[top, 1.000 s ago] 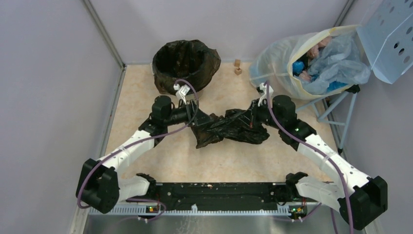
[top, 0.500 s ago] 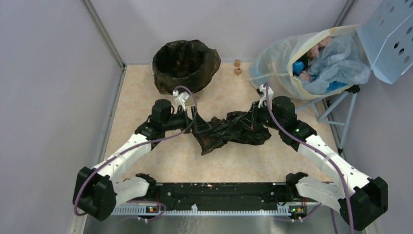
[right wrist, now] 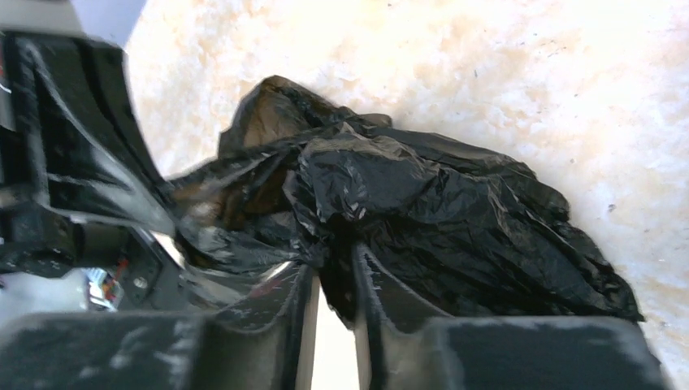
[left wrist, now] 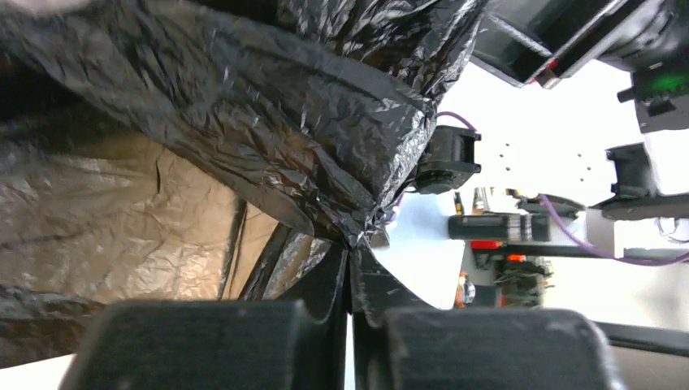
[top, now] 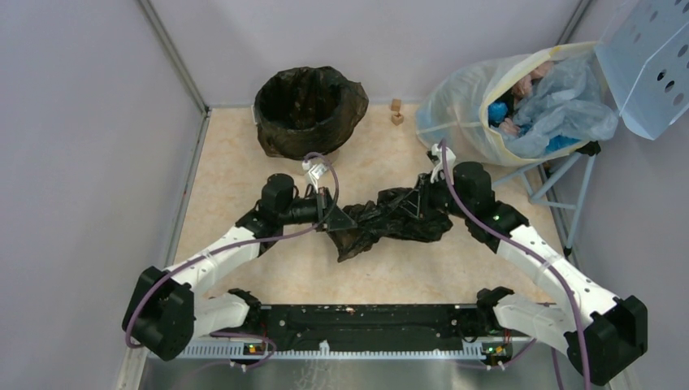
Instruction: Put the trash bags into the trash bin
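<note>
We see the crumpled glossy black plastic trash bag (top: pixel 390 219) stretched between the two arms. It is on the near side of the small round bin draped in a black plastic liner (top: pixel 280 142), a little to its right and apart from it. The left jaws are clenched on the end closest to the bin; the left wrist view shows the bag (left wrist: pixel 284 122) pinched right at their tips. The right jaws are starting to open at the opposite end, farther from the bin, with the wrinkled bag (right wrist: pixel 455 211) gathered between them. A loose flap droops toward the pale speckled counter (top: pixel 244 162) (whether it touches, we cannot tell). Right of the bin sit two small wooden blocks (top: pixel 396 111). Beyond them is a large translucent whitish-yellow sack (top: pixel 455 106) stuffed with pale and blue things.
</note>
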